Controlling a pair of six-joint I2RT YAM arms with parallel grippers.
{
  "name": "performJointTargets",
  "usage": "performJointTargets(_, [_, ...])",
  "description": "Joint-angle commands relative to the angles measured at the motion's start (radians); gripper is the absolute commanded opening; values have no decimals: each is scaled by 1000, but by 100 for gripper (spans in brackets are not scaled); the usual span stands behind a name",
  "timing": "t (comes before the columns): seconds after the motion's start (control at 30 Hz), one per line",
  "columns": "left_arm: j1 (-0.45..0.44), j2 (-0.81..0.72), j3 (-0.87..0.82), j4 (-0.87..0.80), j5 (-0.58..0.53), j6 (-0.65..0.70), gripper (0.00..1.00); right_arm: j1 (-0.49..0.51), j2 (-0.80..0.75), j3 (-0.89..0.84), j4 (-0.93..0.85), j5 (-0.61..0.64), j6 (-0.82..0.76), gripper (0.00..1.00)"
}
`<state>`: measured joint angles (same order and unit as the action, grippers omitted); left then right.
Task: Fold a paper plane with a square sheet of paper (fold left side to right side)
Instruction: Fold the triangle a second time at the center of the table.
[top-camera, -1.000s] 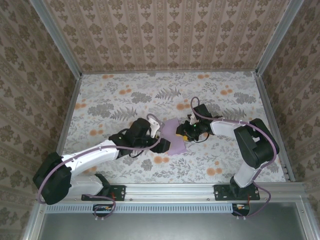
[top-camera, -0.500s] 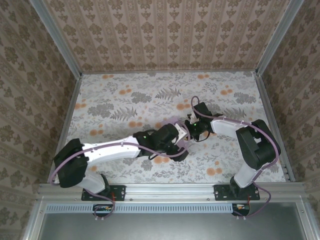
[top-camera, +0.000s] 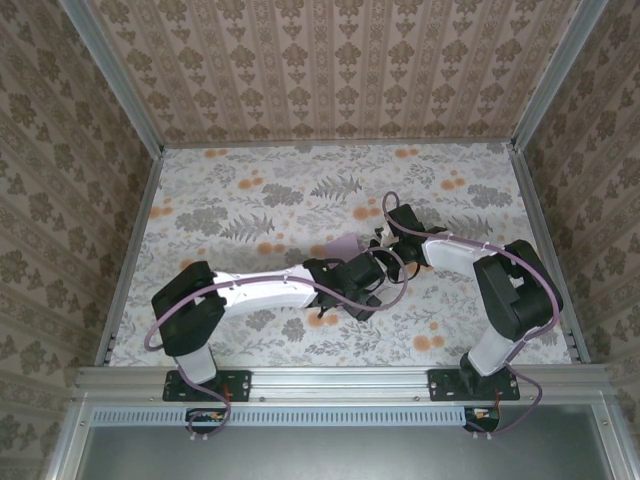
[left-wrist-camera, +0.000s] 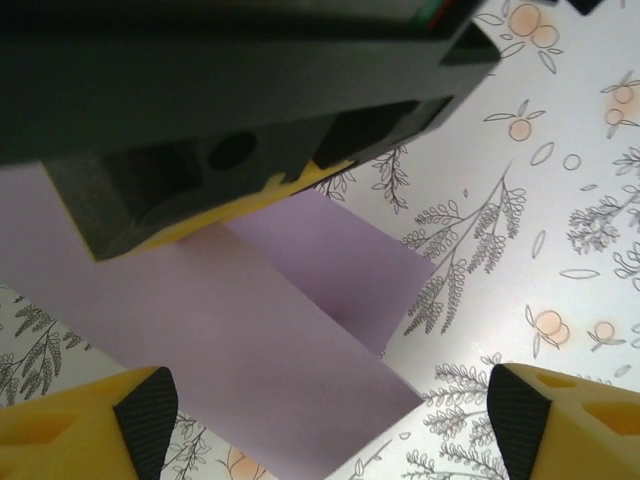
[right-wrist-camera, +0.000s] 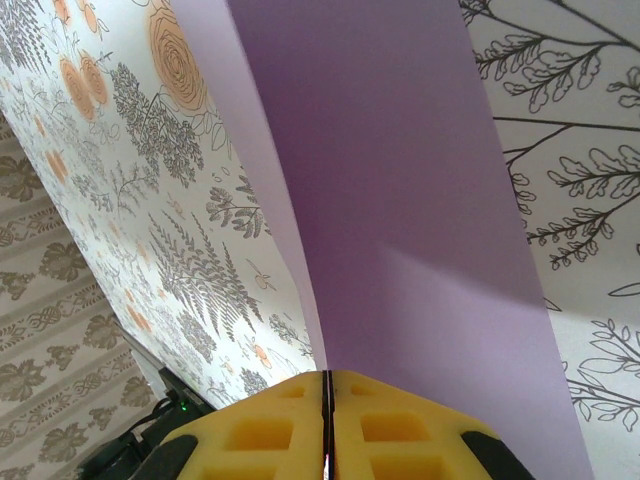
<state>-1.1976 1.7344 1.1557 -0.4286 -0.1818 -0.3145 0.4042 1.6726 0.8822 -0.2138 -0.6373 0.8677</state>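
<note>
I start at the near rail: my left arm (top-camera: 260, 292) reaches in from the near-left side of the paper plane (left-wrist-camera: 270, 320) and ends right over it. In the left wrist view the left tool (left-wrist-camera: 325, 430) has its yellow fingers (left-wrist-camera: 80, 430) spread wide apart. One sits off each side of the plane's near corner, and they grip nothing.

The plane is pale lilac and lies on the flowered worktop (top-camera: 250, 190), about mid-depth and a little right of centre. I see overlapping folded layers with straight creases, and one flap lifts off the surface. From above I can make out just a small lilac patch on the left of the two wrists.

On the far-right side of the plane is the right tool (right-wrist-camera: 325, 425). Its pads are pressed together, with the raised edge of the lilac sheet running straight into the seam between them, so it is clamped on the plane. The right arm (top-camera: 455, 252) leads away to the right of the plane.
</note>
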Motion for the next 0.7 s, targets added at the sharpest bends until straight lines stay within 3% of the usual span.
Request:
performJointTargets(0.0, [-10,24,48,-38,-35,-9,78,8,-21,-8,-12,-21,17,9])
performJointTargets(0.43, [-12,-14,11,6,-2,0,22,9,-11,10,-56,15,-11,10])
performJointTargets(0.57, [-7,-31,-7,26,17,-1,9,9,-12,18,-60,19,-15,11])
performJointTargets(0.67, [4,-47,-28,50,53,-8,5,8,-16,27,-66,23,-23,12])
